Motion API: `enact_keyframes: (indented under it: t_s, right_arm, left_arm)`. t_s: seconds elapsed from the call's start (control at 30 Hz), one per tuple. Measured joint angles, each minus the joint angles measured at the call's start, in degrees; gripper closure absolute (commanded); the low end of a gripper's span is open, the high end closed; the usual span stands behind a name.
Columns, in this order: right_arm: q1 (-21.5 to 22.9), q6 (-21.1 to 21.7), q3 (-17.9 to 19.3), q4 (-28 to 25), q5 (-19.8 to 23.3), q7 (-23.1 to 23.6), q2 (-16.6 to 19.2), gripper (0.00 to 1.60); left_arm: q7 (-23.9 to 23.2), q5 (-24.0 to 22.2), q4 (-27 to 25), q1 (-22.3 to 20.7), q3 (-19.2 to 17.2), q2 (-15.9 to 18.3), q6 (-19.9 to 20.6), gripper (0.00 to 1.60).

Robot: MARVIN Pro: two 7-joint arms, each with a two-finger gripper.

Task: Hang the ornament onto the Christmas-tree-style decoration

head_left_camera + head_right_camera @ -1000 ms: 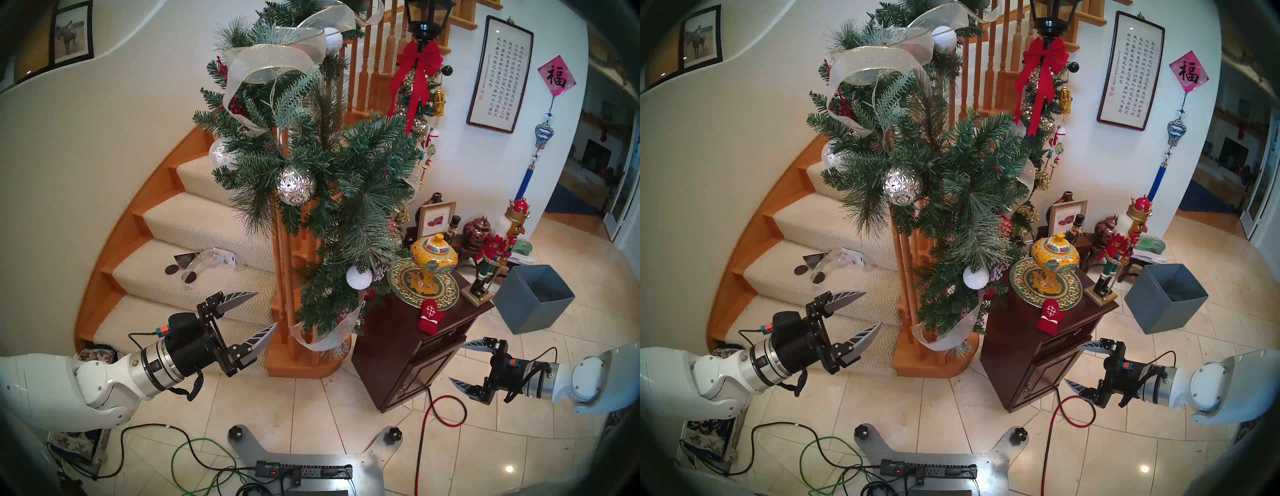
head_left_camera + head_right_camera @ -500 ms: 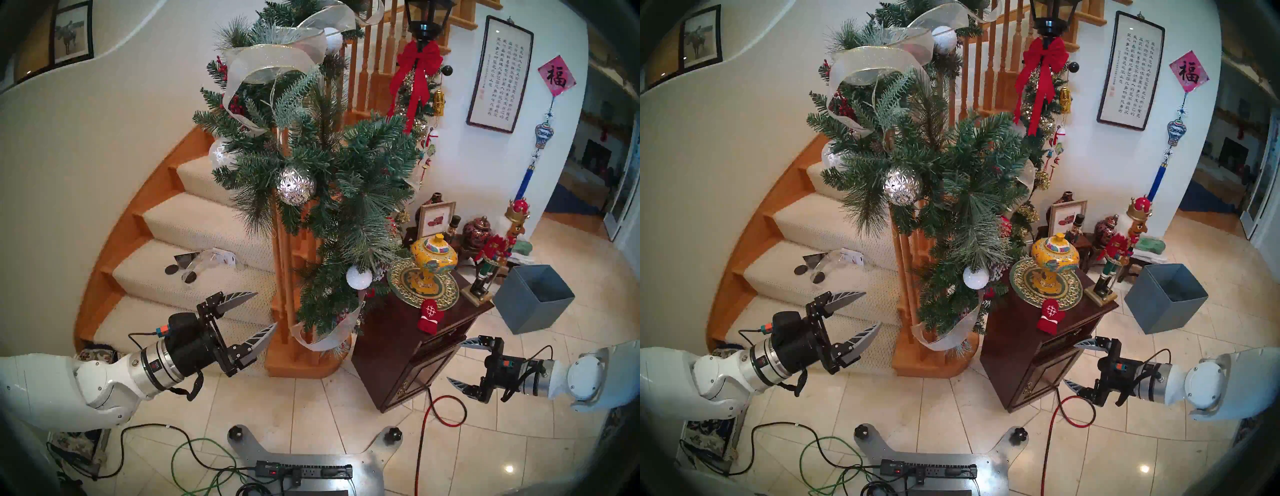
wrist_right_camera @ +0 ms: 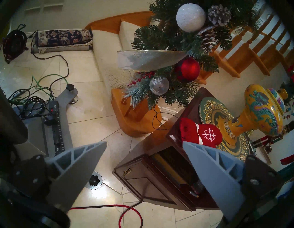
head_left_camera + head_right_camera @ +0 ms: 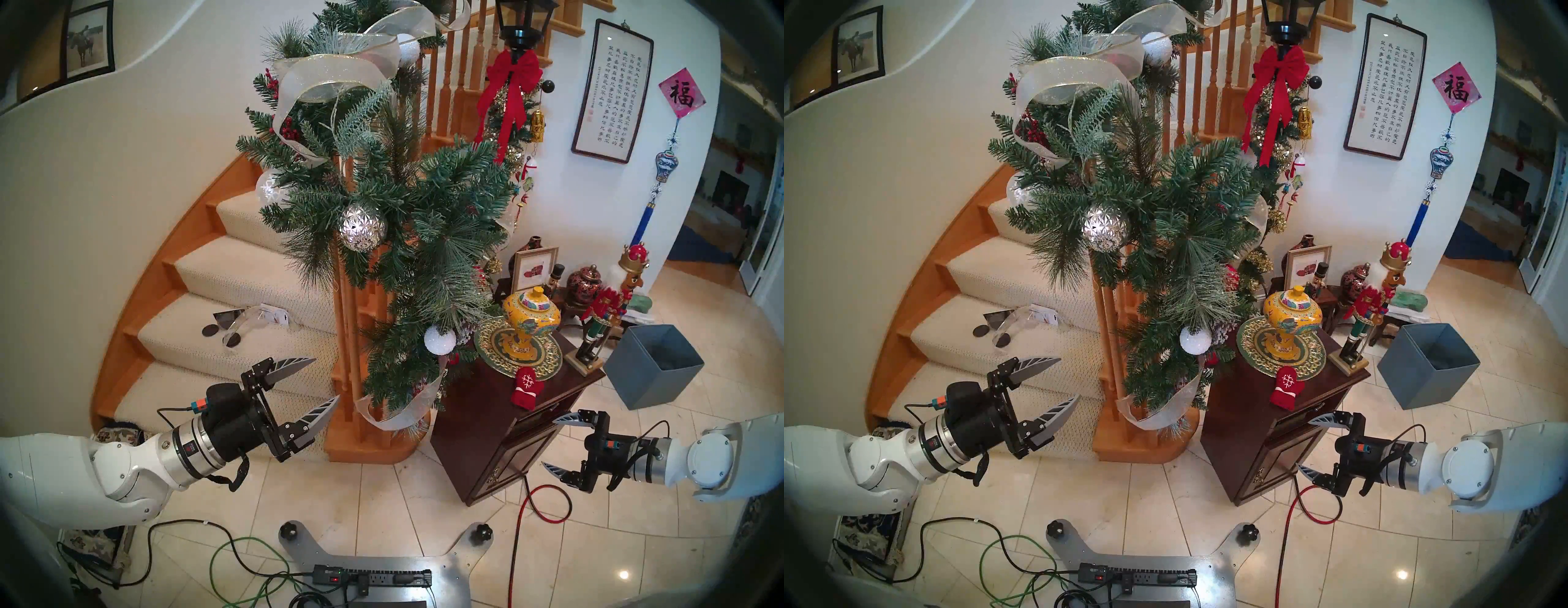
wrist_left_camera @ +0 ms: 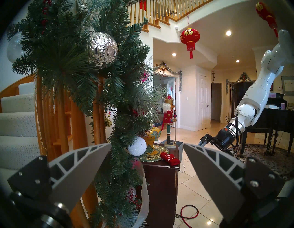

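The ornament, a small red mitten (image 4: 526, 388) with a white snowflake, lies on the front of a dark wooden cabinet top (image 4: 479, 407). It also shows in the head right view (image 4: 1286, 387), left wrist view (image 5: 169, 158) and right wrist view (image 3: 200, 134). The bushy green garland (image 4: 403, 220) with silver and white balls and sheer ribbon hangs down the stair rail just left of the cabinet. My left gripper (image 4: 327, 378) is open and empty, left of the garland's lower end. My right gripper (image 4: 548, 443) is open and empty, below and right of the mitten, beside the cabinet front.
A yellow vase (image 4: 530, 316) on a green-gold mat and a nutcracker (image 4: 602, 314) stand behind the mitten. A grey open bin (image 4: 653, 365) sits on the floor to the right. The wooden newel post (image 4: 345, 339) stands behind the garland. A red cable (image 4: 522, 509) lies on the tiles and a power strip (image 4: 373, 577) on the grey metal base.
My right arm has moved a little to the left, bringing its open gripper closer to the cabinet front. The left arm and the mitten have not moved.
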Motion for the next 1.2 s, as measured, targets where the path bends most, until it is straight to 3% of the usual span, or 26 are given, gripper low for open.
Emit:
enact_keyframes:
  t_s: [0.47, 1.2]
  right_arm:
    - [-5.58, 1.93, 5.73, -1.43, -4.44, -7.40, -0.03, 0.00]
    - [-14.80, 4.84, 14.80, -1.84, -10.23, -12.38, -0.09, 0.00]
  left_arm:
    - [0.02, 0.00, 0.00, 0.00, 0.00, 0.00, 0.00, 0.00]
    - [0.05, 0.01, 0.00, 0.00, 0.00, 0.00, 0.01, 0.00]
